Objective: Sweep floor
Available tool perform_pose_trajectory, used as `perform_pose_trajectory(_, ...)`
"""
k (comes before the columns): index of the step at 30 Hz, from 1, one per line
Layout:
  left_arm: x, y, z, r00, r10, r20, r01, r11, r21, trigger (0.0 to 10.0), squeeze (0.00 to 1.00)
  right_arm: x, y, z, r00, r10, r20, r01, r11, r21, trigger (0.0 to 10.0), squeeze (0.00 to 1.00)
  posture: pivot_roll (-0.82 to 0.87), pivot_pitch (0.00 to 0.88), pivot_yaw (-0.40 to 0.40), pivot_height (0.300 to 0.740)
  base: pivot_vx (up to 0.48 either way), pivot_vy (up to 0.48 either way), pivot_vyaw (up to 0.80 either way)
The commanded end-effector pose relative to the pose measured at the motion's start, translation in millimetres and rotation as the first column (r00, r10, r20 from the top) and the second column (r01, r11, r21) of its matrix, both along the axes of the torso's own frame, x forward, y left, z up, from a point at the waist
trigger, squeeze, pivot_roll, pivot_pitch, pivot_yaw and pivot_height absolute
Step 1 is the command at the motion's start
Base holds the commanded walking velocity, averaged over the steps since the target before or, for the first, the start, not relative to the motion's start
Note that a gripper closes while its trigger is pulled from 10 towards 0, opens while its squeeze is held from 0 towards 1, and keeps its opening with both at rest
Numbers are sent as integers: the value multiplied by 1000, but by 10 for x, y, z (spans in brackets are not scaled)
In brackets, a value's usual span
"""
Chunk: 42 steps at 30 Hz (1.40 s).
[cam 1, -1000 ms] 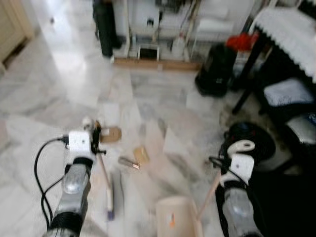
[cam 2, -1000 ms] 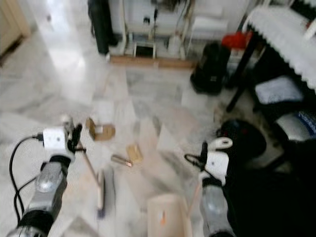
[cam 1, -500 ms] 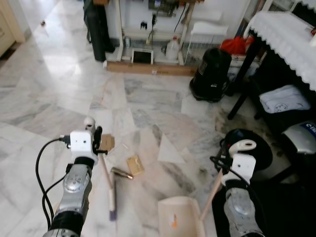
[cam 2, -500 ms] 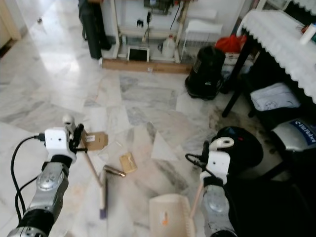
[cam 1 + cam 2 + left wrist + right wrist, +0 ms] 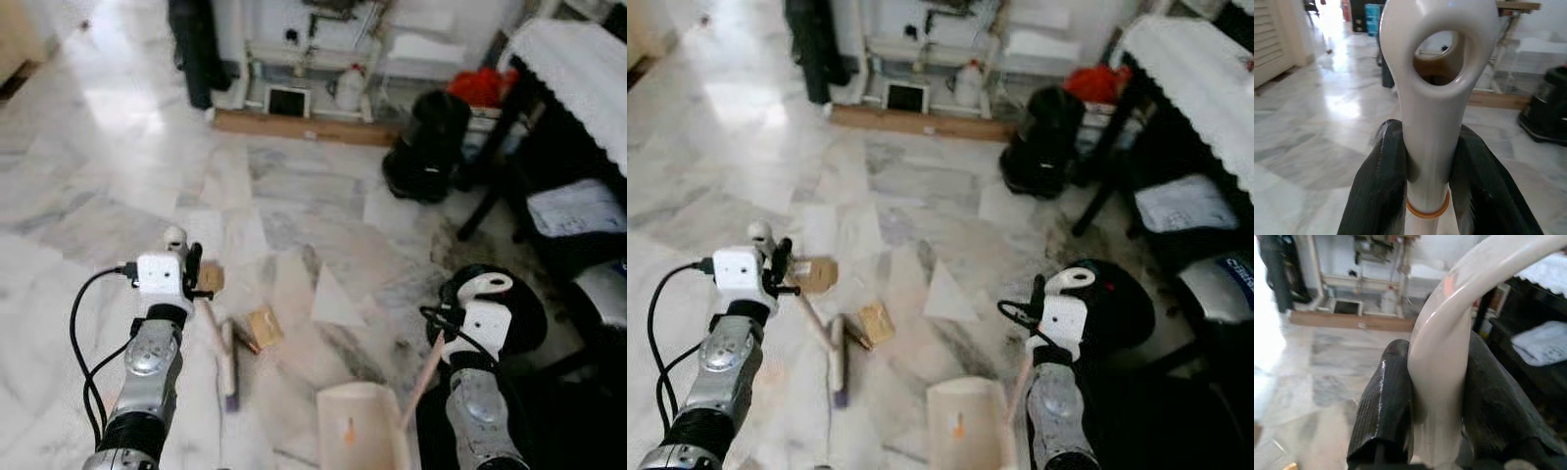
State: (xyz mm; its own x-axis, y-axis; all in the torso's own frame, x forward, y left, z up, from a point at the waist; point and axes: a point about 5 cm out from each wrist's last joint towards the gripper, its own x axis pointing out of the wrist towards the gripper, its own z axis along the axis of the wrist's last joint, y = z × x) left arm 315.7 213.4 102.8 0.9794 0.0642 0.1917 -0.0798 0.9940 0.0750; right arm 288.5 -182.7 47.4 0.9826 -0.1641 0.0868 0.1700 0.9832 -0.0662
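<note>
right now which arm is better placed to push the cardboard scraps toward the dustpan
Left: its gripper holds the broom handle, with the broom head beside the cardboard scraps. The right gripper holds the dustpan.

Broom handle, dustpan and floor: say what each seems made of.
Cream broom handle with hanging loop: likely glossy moulded plastic, showing smooth highlights. Beige dustpan: probably matt plastic, with an even colour and thin walls. Grey-veined white floor: looks like polished marble or marble-look tile, with veining and mirror-like glare.
</note>
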Motion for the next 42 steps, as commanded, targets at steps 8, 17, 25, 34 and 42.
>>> perform_pose_trajectory(8, 5, -46, 19, 1000, -16, 8, 16, 1000, 16, 10000, 0, -33, -85, -6, 999, -37, 5, 37, 999, 15, 10000, 0, 136, 134, -107, 740, 0, 299, 0)
perform_pose_trajectory(17, 5, -48, 19, 1000, -19, 7, 19, 1000, 14, 10000, 0, -35, -81, -9, 999, -36, 4, 36, 999, 18, 10000, 0, 137, 134, -106, 740, 0, 301, 0)
perform_pose_trajectory(25, 5, -45, 20, 1000, -20, 7, 19, 1000, 15, 10000, 0, -37, -78, -11, 999, -37, 3, 37, 999, 20, 10000, 0, 136, 135, -105, 740, 0, 307, 0)
perform_pose_trajectory(34, 7, -52, 24, 1000, -22, 9, 22, 1000, 16, 10000, 0, -36, -82, -9, 999, -38, 4, 38, 999, 20, 10000, 0, 137, 135, -106, 740, 0, 236, 0)
perform_pose_trajectory(42, 20, -116, 55, 998, -54, 21, 54, 998, 22, 10000, 0, -37, -85, -6, 999, -40, 6, 40, 999, 20, 10000, 0, 137, 136, -106, 740, 0, 0, 0)
